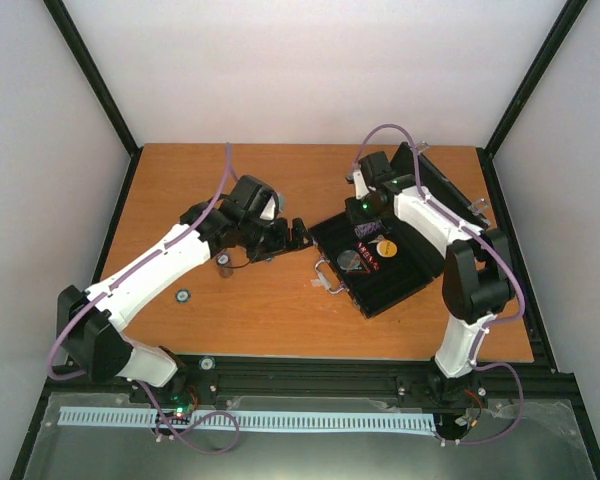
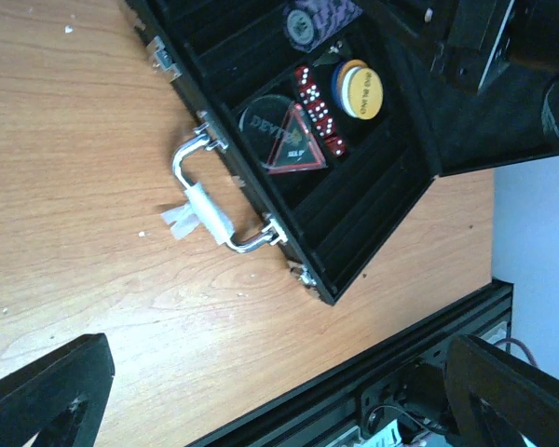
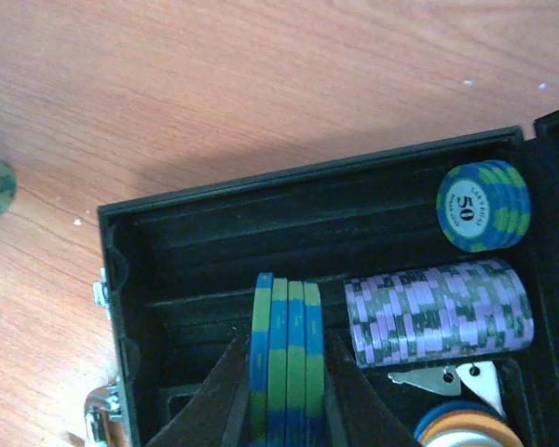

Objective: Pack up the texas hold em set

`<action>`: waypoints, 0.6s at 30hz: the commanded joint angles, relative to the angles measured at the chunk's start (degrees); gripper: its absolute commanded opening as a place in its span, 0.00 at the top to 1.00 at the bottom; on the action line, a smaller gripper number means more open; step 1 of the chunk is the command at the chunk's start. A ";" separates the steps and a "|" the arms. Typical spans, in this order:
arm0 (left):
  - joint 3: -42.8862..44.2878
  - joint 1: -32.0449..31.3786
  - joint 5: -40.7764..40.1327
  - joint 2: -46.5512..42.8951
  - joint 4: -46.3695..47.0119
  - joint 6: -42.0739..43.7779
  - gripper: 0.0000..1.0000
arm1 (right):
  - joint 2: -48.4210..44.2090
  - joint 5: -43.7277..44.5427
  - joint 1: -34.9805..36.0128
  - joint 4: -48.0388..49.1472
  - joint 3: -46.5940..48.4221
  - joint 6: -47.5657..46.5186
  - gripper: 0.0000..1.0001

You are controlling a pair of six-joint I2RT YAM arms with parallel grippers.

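Right pincer: my right gripper (image 3: pixel 287 396) is nearly closed. It presses on the two end faces of a short blue-and-green chip stack (image 3: pixel 284 321), with the chips standing on edge.
Left pincer: my left gripper (image 2: pixel 279 382) is spread as wide as it goes and holds nothing. It hovers over bare wood just off the handle side of the case.
Case: the black case (image 1: pixel 380 285) lies open right of centre, with its lid raised on the far-right side and its handle (image 2: pixel 219 209) facing the left arm.
Key relation: the held stack hangs over the grooved tray, just beside the purple stack (image 3: pixel 438 312). Its long axis runs along the groove, parallel to the purple one, so I judge that lowering it straight would seat it with no wrist twist.
Already in tray: a blue "50" stack (image 3: pixel 483 207), red dice (image 2: pixel 317 107), a clear dealer disc (image 2: pixel 284 140) and yellow-faced chips (image 2: pixel 359 88).
Outside the case: a small loose chip stack (image 1: pixel 223 265) stands upright to the left of the case, and a small round piece (image 1: pixel 185 295) lies nearer the left base. Both are much closer to my left arm.
Surface: the table (image 1: pixel 280 320) is flat, smooth orange-brown wood, so I expect chips to slide on it easily.
Room: there are white walls on three sides and a black rail along the near edge. The right arm fills the space over the tray, so I'd keep the left arm clear of it.
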 commanded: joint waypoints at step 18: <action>-2.92 0.36 0.50 0.78 0.21 2.61 0.00 | 14.90 3.27 -2.42 -6.54 12.50 -4.47 0.97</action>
